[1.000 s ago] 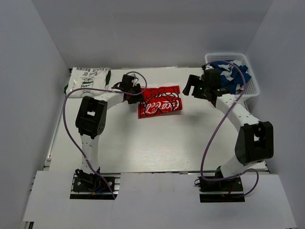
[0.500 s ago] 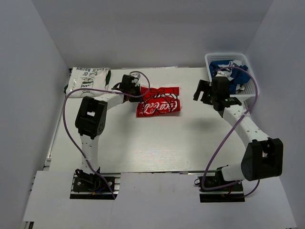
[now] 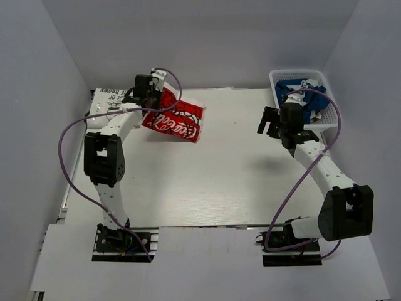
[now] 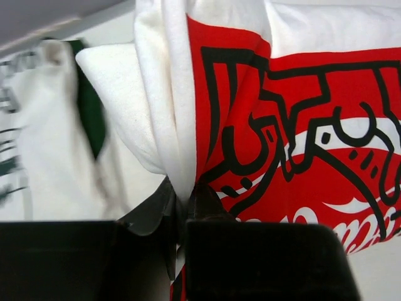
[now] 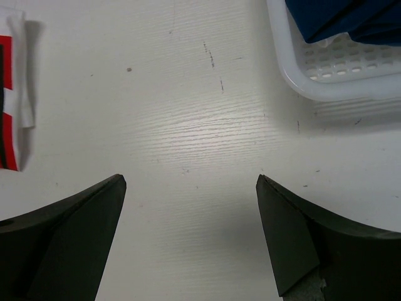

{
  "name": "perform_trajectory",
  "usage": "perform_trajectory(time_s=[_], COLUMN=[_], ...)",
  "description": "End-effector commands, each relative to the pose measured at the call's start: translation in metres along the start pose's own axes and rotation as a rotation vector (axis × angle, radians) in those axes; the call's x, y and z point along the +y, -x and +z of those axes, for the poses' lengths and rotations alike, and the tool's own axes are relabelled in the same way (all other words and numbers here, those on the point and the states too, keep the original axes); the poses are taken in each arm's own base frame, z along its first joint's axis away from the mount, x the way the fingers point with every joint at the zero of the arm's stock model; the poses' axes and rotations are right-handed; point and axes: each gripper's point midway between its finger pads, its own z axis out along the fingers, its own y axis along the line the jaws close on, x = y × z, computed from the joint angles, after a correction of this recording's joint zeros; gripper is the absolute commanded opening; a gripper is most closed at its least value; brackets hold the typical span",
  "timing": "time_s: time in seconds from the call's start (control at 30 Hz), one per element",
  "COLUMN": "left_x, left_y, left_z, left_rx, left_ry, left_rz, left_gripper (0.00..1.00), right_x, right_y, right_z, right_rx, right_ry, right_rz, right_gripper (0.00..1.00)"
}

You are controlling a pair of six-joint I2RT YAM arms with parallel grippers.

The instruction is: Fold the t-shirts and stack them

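Pinching the red-graphic t-shirt (image 3: 175,119), left fingers (image 4: 210,204) hold it; right fingers (image 5: 62,241) spread

Soft cloth t-shirt (image 4: 301,119), matt wood-grain table (image 5: 188,125)

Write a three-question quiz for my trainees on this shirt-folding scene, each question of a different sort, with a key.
1. Short answer: where does the blue shirt lie?
2. True or false: the right gripper is shut on the blue shirt.
3. Pick one: the left gripper is clamped on A) the green-print shirt, B) the red-graphic shirt, C) the blue shirt.

Key
1. In the white mesh basket at the far right of the table.
2. False: its jaws stand wide open over bare table, beside the basket.
3. B: a fold of that shirt is pinched between the fingers.
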Motion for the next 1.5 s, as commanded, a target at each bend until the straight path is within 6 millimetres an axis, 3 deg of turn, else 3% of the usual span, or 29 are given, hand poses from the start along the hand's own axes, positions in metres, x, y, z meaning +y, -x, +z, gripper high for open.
perform_trajectory(time_s=[0.0,0.2,0.23,0.27,0.4,0.5,0.77,0.93,1.0,1.2,1.47], left_x=[0.054,0.122,0.131,0.144,0.167,0.167,0.161,0.161,0.16,0.185,0.221], left_y=[0.05,0.052,0.064,0.058,0.075,0.085,0.129,0.138,0.135,0.125,0.073], left_z=[-0.044,-0.045,-0.048,-0.045,-0.056,-0.063,-0.115,-0.13,-0.13,-0.131,-0.078], left_rx=[-0.087,0.008,-0.013,0.003,-0.043,-0.068,-0.205,-0.231,-0.222,-0.206,-0.09], left_ry=[0.12,0.255,0.271,0.287,0.3,0.276,0.227,0.217,0.214,0.282,0.334], left_rz=[0.079,0.164,0.167,0.164,0.154,0.144,0.121,0.092,0.091,0.057,0.005], left_gripper=[0.0,0.0,0.0,0.0,0.0,0.0,0.0,0.0,0.0,0.0,0.0], right_x=[-0.005,-0.019,-0.021,-0.02,-0.018,-0.018,-0.017,-0.012,-0.01,-0.008,-0.009], right_y=[0.009,0.003,0.003,0.001,0.001,0.0,-0.001,-0.001,-0.002,-0.004,-0.007], right_z=[0.002,0.009,0.01,0.01,0.012,0.012,0.011,0.01,0.01,0.013,0.021], right_rx=[-0.041,-0.01,-0.011,-0.005,-0.001,0.003,0.008,0.005,0.008,0.01,0.039], right_ry=[-0.021,-0.101,-0.109,-0.104,-0.092,-0.098,-0.083,-0.06,-0.052,-0.04,-0.05], right_rz=[-0.016,-0.033,-0.031,-0.035,-0.033,-0.036,-0.028,-0.024,-0.023,-0.023,-0.029], right_gripper=[0.9,0.9,0.9,0.9,0.9,0.9,0.9,0.9,0.9,0.9,0.9])
